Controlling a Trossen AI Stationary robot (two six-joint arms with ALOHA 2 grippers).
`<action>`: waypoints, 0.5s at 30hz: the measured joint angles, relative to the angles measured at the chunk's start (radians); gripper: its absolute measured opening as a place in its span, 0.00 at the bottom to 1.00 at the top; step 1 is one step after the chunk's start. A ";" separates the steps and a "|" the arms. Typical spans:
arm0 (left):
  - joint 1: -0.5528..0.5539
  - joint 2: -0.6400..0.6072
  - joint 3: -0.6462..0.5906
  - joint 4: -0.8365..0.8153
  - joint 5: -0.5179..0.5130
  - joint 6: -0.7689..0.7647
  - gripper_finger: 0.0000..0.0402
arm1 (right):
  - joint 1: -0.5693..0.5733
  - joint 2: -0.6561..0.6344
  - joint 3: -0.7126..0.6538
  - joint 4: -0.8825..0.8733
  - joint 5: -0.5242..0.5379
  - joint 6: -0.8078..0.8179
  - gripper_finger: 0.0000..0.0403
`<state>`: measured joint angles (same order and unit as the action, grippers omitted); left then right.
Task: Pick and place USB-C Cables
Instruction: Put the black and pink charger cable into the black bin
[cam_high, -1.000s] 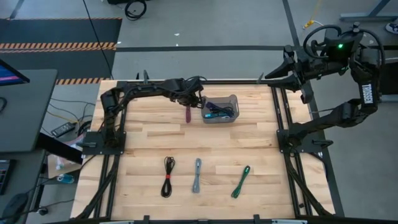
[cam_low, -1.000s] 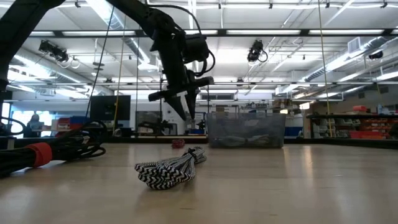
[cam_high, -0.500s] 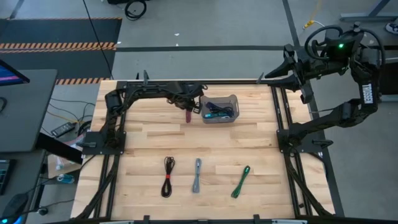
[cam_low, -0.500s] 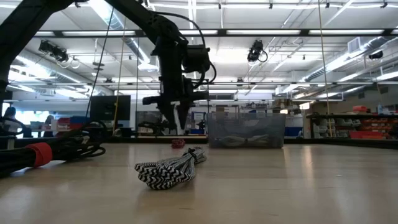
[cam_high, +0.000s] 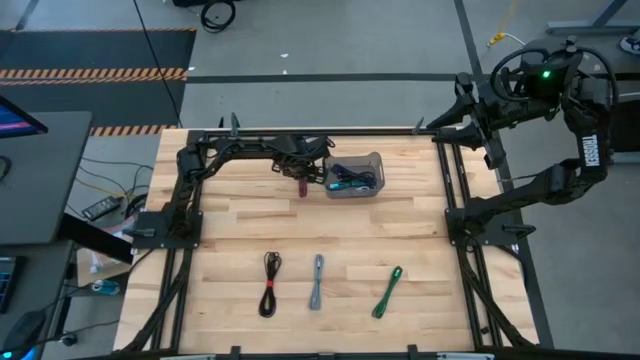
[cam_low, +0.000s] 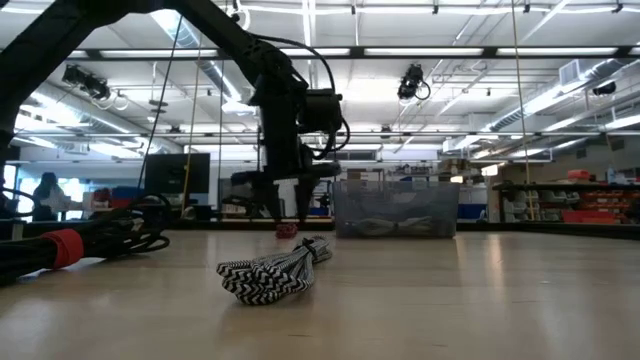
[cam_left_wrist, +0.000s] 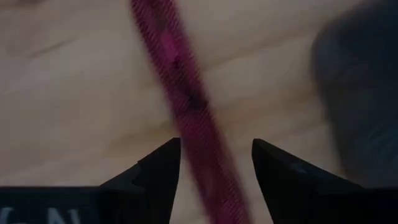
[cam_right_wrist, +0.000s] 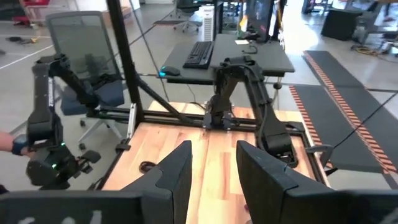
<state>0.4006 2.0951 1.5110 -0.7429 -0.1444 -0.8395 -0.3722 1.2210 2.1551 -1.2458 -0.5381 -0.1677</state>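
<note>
While our left gripper (cam_left_wrist: 214, 163) points straight down, fingers parted around the flat maroon braided cable (cam_left_wrist: 186, 106), we see no grip

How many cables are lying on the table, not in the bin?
4: maroon cable under the left gripper, beside the bin; black cable, grey cable, green cable along the front.

**A robotics lab in a large industrial hall**

The low view looks across the butcher-block table (cam_high: 300, 225) into a wide hall with fluorescent strip lights (cam_low: 420, 52) on an exposed ceiling. Outside the table lie concrete floor and hazard-striped matting (cam_high: 95, 73). The right wrist view shows a desk with a keyboard (cam_right_wrist: 200, 54), an office chair (cam_right_wrist: 87, 43) and a black frame (cam_right_wrist: 134, 93).
</note>
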 joint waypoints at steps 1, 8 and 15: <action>0.000 0.005 0.002 0.017 0.000 -0.014 0.52 | 0.000 -0.001 0.000 -0.007 -0.009 -0.001 0.33; -0.011 0.046 0.003 0.076 0.050 -0.089 0.53 | 0.000 -0.013 0.000 -0.052 -0.042 -0.001 0.33; -0.015 0.062 0.005 0.075 0.056 -0.080 0.46 | 0.000 -0.034 0.000 -0.058 -0.041 0.016 0.33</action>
<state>0.3860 2.1574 1.5158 -0.6680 -0.0883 -0.9191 -0.3721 1.1867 2.1551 -1.3043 -0.5795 -0.1515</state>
